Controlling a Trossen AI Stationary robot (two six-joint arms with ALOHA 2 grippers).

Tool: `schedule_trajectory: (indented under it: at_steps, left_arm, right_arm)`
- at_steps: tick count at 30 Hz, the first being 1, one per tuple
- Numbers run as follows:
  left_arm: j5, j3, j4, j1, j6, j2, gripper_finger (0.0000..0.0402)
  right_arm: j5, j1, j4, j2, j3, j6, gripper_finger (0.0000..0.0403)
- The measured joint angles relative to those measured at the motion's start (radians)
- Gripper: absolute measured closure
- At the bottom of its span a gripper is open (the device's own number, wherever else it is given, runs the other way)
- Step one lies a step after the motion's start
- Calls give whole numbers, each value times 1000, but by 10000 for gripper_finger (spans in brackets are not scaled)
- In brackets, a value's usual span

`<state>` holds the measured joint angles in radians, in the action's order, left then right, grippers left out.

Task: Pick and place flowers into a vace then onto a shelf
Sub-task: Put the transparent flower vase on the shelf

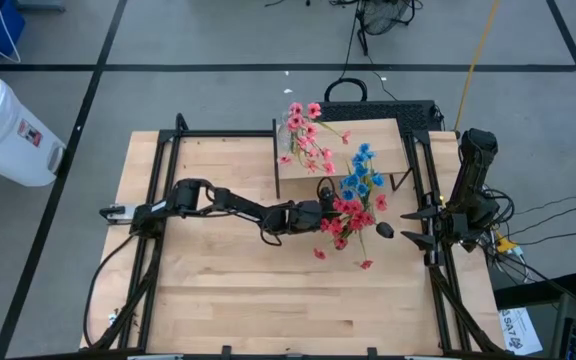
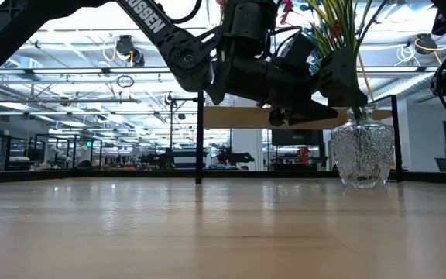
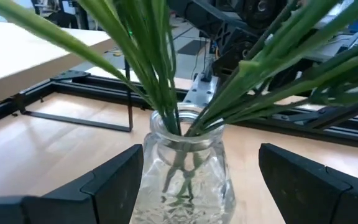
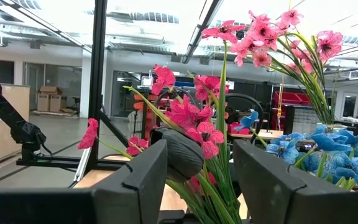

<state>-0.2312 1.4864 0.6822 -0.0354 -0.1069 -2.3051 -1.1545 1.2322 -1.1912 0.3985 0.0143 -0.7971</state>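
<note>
Flowers (image 1: 353, 195) stand as one bunch in a single clear cut-glass vase (image 2: 361, 157), three colour groups visible: pink sprays leaning back over the shelf (image 1: 298, 160), blue blossoms in the middle, red ones toward the near side, with two red blossoms drooping on long stems at the near edge of the bunch. One shelf is present, a light board on thin black legs at the far middle of the surface; the vase rests on the surface just in front of its near edge, not on it, and in the low view the board's underside runs level behind the vase neck. Left gripper (image 3: 201, 180) sits at the vase, its fingers (image 3: 114, 180) spread to either side of the glass with a gap showing on both sides, not touching it. Right gripper (image 1: 415, 227) waits near the right edge of the surface beside the black frame rail, fingers (image 4: 138, 180) spread and empty, pointed toward the bunch. Open bare surface lies wide across the near half and the left side; room is tight only between vase, shelf edge and right arm.
</note>
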Motion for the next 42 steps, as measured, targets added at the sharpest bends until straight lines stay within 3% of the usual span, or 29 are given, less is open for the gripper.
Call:
schedule_trajectory:
  at_steps: [26, 35, 42]
  left_arm:
    - [23, 0, 10, 15, 2, -5, 80]
    - [5, 162, -60, 13, 40, -135, 80]
    - [33, 178, -64, 9, 40, -140, 80]
  right_arm:
    - [0, 0, 0, 0, 0, 0, 225]
    - [-2, 0, 15, 0, 0, 0, 227]
    - [0, 0, 17, 0, 0, 0, 227]
